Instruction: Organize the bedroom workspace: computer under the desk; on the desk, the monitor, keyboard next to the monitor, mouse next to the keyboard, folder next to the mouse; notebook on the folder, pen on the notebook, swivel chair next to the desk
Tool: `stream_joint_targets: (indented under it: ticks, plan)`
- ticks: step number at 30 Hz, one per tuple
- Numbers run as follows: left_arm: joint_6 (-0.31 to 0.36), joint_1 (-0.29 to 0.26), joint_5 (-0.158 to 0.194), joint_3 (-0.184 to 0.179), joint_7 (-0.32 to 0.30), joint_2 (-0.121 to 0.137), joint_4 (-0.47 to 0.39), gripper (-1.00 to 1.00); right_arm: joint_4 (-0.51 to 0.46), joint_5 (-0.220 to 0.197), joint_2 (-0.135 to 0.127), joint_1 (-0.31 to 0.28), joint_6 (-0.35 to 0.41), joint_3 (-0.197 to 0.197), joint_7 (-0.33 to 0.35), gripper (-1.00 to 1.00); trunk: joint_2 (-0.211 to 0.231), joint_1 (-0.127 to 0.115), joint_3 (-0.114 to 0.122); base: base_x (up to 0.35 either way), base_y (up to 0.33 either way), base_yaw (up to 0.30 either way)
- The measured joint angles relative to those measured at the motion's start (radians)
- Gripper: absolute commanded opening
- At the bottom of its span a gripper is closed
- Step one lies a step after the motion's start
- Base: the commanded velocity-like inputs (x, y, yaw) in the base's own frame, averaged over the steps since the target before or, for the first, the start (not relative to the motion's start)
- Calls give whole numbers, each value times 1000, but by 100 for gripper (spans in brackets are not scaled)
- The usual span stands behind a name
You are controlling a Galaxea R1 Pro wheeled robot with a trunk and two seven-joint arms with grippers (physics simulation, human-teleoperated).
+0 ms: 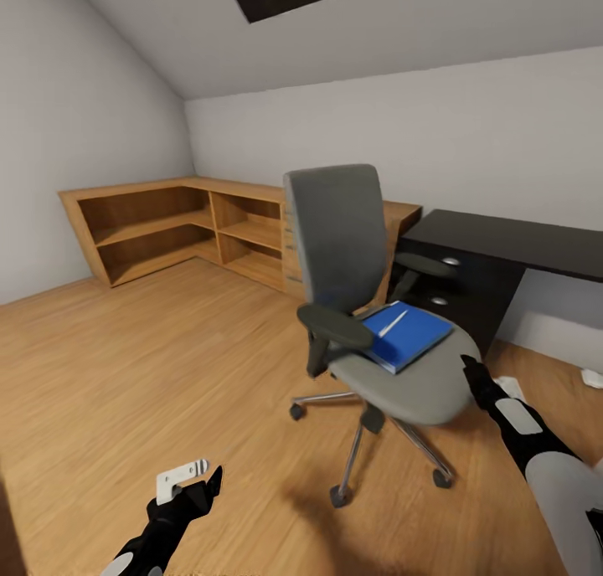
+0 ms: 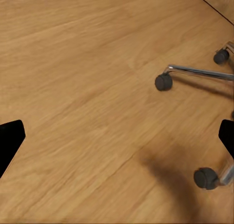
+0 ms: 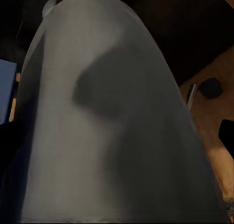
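The blue folder [image 1: 408, 335] with the pen [image 1: 392, 323] lies on the swivel chair [image 1: 368, 308]; left claw [image 2: 117, 136] gapes wide, empty; right claw [image 1: 471, 373] at 4 o'clock, state unclear.

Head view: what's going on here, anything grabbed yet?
Nothing is held yet. The swivel chair stands on the wood floor in front of the black desk, with the blue folder lying on its seat and a pen on top. The right gripper sits at the seat's front edge. The left gripper hangs low over the floor with its jaws open and nothing between them.
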Motion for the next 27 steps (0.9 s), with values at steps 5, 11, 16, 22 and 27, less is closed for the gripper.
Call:
stream_joint_targets:
  ticks: [5,11,16,22,27]
  plan:
    - [0,0,0,0,0,0,0,100,1,4,0,1,-2,-2,36,100,0,0,0,0,0,278]
    - [0,0,0,-1,0,0,0,100,1,5,1,1,-4,0,40,100,0,0,0,0,0,279]
    - [0,0,0,-1,0,0,0,100,1,6,1,1,-5,1,40,100,0,0,0,0,0,268]
    - [0,0,0,-1,0,0,0,100,-1,-2,2,0,-6,5,45,100,0,0,0,0,0,61]
    - [0,0,0,-1,0,0,1,100,-3,-2,1,0,-4,5,45,100,0,0,0,0,0,3]
